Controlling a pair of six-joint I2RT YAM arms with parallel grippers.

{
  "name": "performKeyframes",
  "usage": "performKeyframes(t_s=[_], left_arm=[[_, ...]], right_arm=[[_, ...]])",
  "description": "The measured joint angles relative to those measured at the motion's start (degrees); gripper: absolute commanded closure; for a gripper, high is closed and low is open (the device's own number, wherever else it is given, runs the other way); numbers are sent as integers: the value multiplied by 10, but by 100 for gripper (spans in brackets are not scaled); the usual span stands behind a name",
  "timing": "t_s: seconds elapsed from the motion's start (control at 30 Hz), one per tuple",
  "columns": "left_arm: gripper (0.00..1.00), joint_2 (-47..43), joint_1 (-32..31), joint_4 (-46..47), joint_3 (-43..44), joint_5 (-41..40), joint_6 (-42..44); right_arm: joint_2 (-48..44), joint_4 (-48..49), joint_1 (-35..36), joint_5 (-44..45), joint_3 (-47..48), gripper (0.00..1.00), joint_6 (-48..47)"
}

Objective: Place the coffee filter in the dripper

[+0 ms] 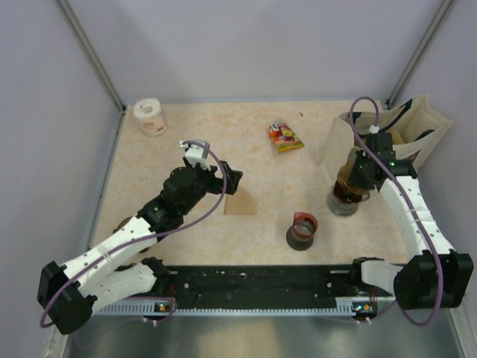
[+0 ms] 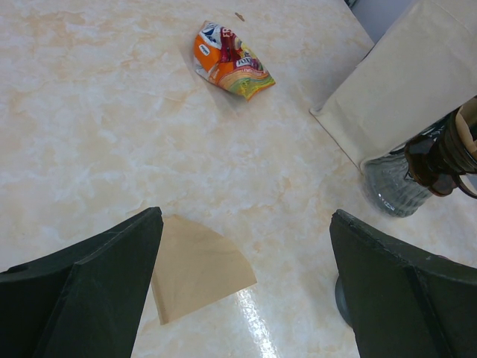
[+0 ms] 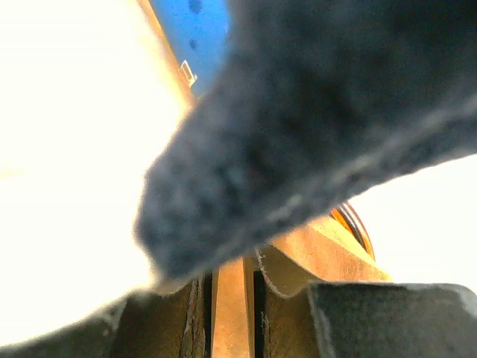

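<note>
Coffee filter (image 2: 197,265) lies below spread left end effector (image 2: 242,224).

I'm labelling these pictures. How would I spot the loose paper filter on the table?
Look at the middle of the table, by the open left gripper. The filter lies flat there, left of the black cup; it is the only flat tan paper wedge.

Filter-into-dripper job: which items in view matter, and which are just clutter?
Job:
dripper
glass cup under it
loose brown coffee filter

Lying about:
snack packet
paper roll
red-rimmed black cup
canvas bag
</note>
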Motion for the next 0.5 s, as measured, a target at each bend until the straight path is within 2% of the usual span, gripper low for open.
performKeyframes(t_s=[0.17,0.5], left_arm=[[1,0,0,0,0,0,0],[1,0,0,0,0,0,0]], right_arm=[[-5,-9,0,-2,16,78,0],[-17,-33,0,-10,18,78,-6]])
